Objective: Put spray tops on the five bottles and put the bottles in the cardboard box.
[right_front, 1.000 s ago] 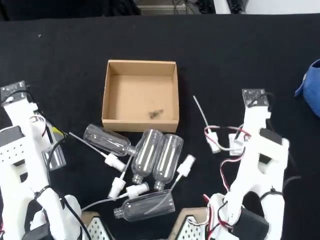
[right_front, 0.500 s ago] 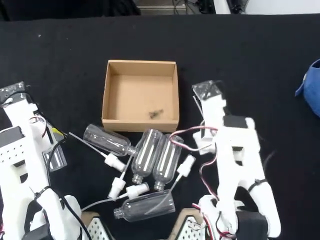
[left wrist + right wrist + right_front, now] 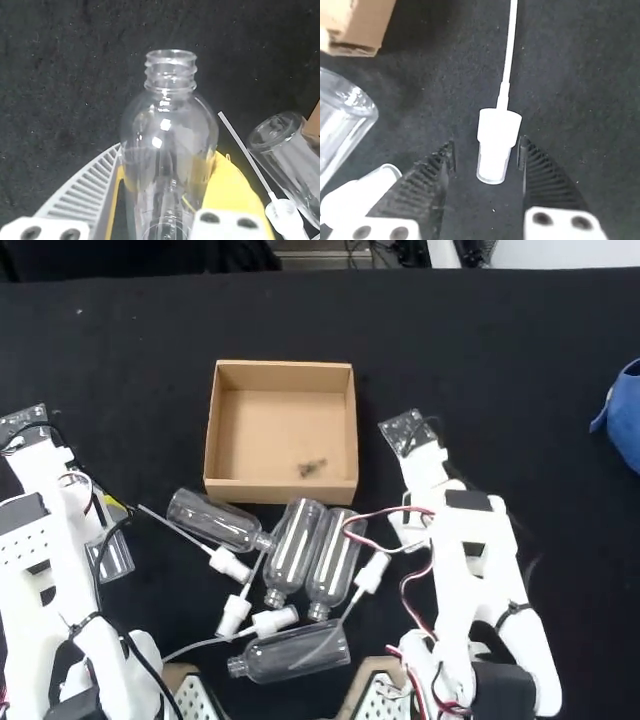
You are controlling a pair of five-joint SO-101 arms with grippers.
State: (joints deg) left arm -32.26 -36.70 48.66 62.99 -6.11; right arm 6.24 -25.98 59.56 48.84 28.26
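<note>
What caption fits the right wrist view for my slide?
Right tool open around a spray top lying on the black table.

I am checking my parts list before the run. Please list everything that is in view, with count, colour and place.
box: 1, brown, open, behind the lying bottles; a small dark bit lies inside.
bottles: 5, clear, uncapped; four lie in front of the box, one is in the left gripper.
tops: 5, white, with tubes; four lie among the bottles, one lies at the right gripper.
blue thing: 1, at the table's far right; I cannot tell what it is.
table: 1, black.
left gripper: shut on a bottle.
right gripper: open, one jaw on each side of a top.
</note>
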